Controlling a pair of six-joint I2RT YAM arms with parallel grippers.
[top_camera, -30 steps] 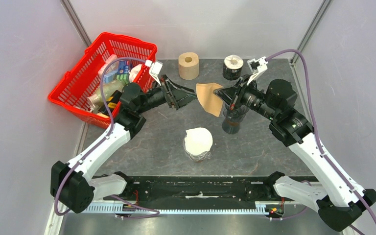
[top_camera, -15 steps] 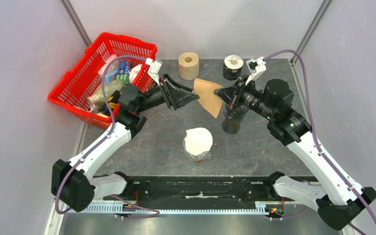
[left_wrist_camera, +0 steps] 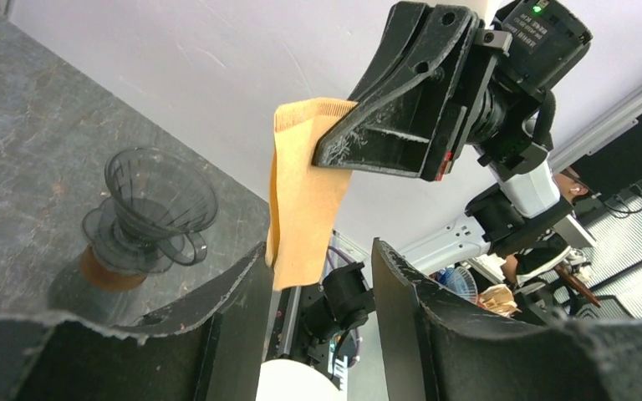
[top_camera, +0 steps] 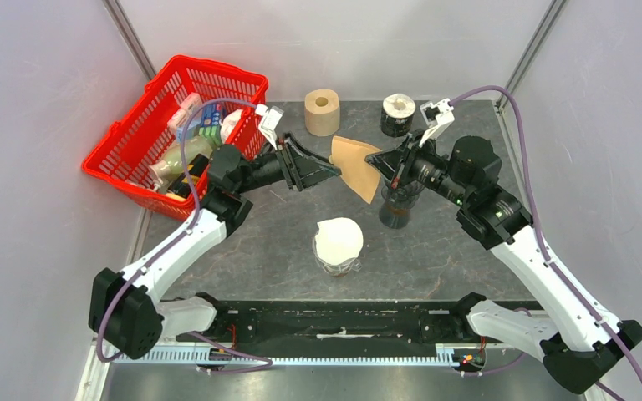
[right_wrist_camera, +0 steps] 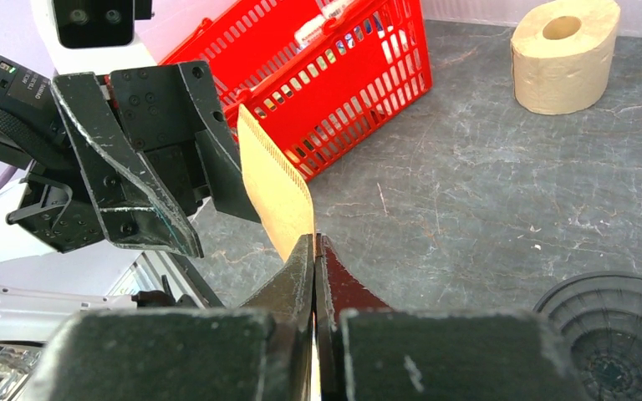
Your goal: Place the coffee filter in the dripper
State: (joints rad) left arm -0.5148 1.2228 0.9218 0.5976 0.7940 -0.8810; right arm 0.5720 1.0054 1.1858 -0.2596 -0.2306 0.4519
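Coffee filter (top_camera: 358,164) flat in mid-air, pinched by right pincer (top_camera: 376,159), near dripper (top_camera: 397,205). Left pincer (top_camera: 328,170) spread astride its free edge. Best: nip one layer only, part gently.

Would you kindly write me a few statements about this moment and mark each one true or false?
1. The right hand is shut on the filter. True.
2. The filter lies in the dripper. False: it is held up in the air, and the dripper is empty.
3. The left hand has its jaws apart beside the filter. True.
4. The red basket is empty. False: it holds several packets and bottles.
5. The paper roll stands at the near edge of the table, by the arm bases. False: it stands at the far edge.
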